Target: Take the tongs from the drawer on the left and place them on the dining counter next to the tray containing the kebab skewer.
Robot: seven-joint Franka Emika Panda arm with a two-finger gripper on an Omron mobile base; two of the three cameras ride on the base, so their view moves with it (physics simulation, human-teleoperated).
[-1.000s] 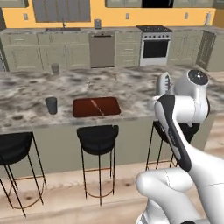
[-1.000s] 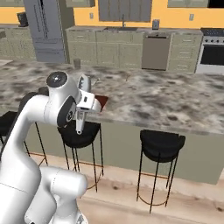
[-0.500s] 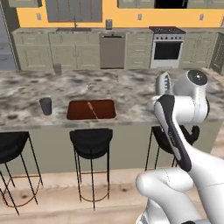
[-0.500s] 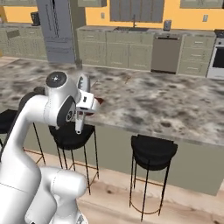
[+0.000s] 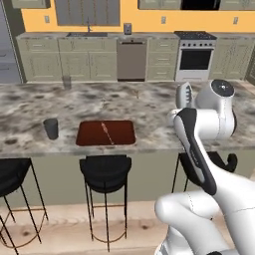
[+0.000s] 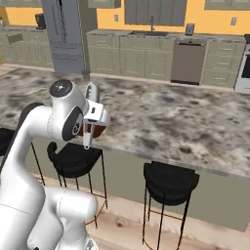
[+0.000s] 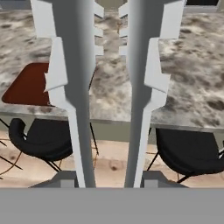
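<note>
The gripper (image 7: 109, 181) is closed on the tongs (image 7: 109, 87), so the grabbing is done; past them sits the tray (image 5: 106, 133) on the dining counter (image 5: 149, 104); putting them beside it is left.

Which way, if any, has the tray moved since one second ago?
No. The tray keeps its place beside the dark cup on the counter; the whole view shifted, so the camera moved.

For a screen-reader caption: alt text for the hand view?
Slim pale silver-grey metal tongs, held in the gripper, point at the mottled granite dining counter. A dark reddish-brown tray lies left; black stools stand below.
</note>
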